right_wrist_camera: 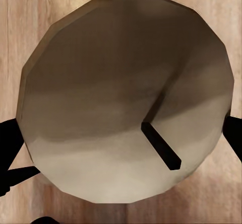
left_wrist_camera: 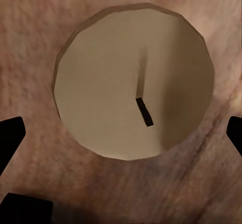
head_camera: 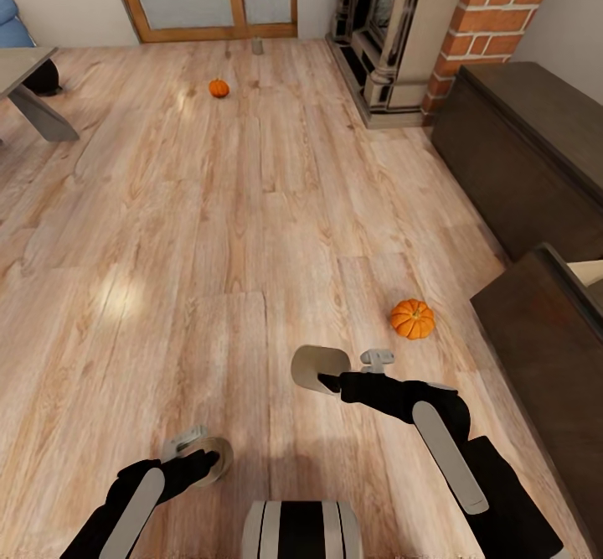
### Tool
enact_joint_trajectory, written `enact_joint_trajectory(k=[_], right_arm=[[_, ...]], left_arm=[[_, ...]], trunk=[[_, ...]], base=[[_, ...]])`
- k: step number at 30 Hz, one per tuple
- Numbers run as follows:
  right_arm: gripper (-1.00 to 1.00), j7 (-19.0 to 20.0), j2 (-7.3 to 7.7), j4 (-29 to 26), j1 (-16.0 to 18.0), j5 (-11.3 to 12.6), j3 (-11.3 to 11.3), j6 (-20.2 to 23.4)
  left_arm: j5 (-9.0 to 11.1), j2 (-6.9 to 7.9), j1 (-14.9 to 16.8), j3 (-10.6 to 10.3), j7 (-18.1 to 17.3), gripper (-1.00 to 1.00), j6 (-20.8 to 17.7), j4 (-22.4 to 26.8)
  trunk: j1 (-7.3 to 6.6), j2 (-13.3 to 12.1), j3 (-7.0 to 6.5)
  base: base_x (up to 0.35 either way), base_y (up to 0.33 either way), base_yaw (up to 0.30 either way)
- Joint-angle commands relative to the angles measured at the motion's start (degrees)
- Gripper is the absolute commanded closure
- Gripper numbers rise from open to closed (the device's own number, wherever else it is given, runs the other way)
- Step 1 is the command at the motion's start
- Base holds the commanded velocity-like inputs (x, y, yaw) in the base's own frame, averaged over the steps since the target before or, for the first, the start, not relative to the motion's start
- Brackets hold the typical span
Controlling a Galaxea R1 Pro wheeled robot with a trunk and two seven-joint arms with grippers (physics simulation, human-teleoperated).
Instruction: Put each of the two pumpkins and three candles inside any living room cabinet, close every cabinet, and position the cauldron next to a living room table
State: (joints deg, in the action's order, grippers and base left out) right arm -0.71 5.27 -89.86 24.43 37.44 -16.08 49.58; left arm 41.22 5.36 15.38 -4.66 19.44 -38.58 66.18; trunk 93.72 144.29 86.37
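My right gripper (head_camera: 328, 377) is shut on a pale candle (head_camera: 316, 367), held off the floor; in the right wrist view the candle (right_wrist_camera: 126, 98) spans the gap between both fingers (right_wrist_camera: 11, 151). My left gripper (head_camera: 201, 460) is open over a second candle (head_camera: 214, 458) standing on the floor, its fingers (left_wrist_camera: 11, 133) apart from that candle (left_wrist_camera: 133, 80). A third candle (head_camera: 257, 45) stands far off by the glass door. One pumpkin (head_camera: 412, 318) lies near the cabinet (head_camera: 519, 148); the other pumpkin (head_camera: 219, 88) lies far ahead. A black cauldron (head_camera: 42, 78) sits partly hidden behind the table (head_camera: 21, 63).
An open cabinet drawer (head_camera: 536, 324) with a pale inside juts out at the right, close to my right arm. A brick fireplace (head_camera: 394, 31) stands at the back right. Wide wooden floor (head_camera: 209, 232) lies between me and the door.
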Motion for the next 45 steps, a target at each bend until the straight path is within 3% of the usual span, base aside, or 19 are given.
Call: enact_joint_trajectory(k=[1, 5, 13, 16, 19, 22, 45], right_arm=[[1.0, 0.0, 0.0, 0.0, 0.0, 0.09, 0.0, 0.0], [1.0, 0.0, 0.0, -0.02, 0.0, 0.09, 0.0, 0.0], [1.0, 0.48, 0.17, -0.15, 0.0, 0.61, -0.01, 0.24], [1.0, 3.92, 0.13, -0.2, 0.0, 0.77, -0.04, 0.27], [1.0, 12.19, 0.27, -0.19, 0.0, 0.72, 0.27, 0.16], [1.0, 14.94, 0.29, -0.09, 0.0, 0.64, 0.39, 0.1], [1.0, 15.74, 0.14, 0.01, 0.0, -0.05, 0.27, -0.45]], left_arm=[[0.0, -0.02, 0.0, 0.0, -0.01, -1.0, 0.02, 0.0], [0.0, -0.08, 0.0, 0.0, 0.01, -1.0, 0.02, 0.0], [0.0, -0.09, 0.0, -0.14, 0.05, -1.0, 0.07, 0.0], [0.0, -0.09, 0.0, -0.16, 0.06, -1.0, 0.06, 0.0], [0.0, -0.09, 0.0, -0.17, 0.07, -1.0, 0.03, 0.0], [0.0, -0.09, 0.0, -0.3, 0.07, -1.0, 0.04, -0.05], [-0.05, -0.01, 0.0, -0.79, 0.07, -1.0, 0.09, -0.04]], trunk=[[0.02, 0.02, 0.23], [0.13, 0.07, 1.11], [0.13, 0.07, 1.11], [0.13, 0.07, 1.11], [0.13, 0.07, 1.11], [0.13, 0.07, 1.11], [0.13, 0.07, 1.11]], base=[[0.0, 0.0, 0.0], [0.0, 0.0, 0.0], [0.0, 0.0, 0.0], [0.0, 0.0, 0.0], [0.0, 0.0, 0.0], [0.031, 0.0, 0.0], [0.084, 0.01, 0.0]])
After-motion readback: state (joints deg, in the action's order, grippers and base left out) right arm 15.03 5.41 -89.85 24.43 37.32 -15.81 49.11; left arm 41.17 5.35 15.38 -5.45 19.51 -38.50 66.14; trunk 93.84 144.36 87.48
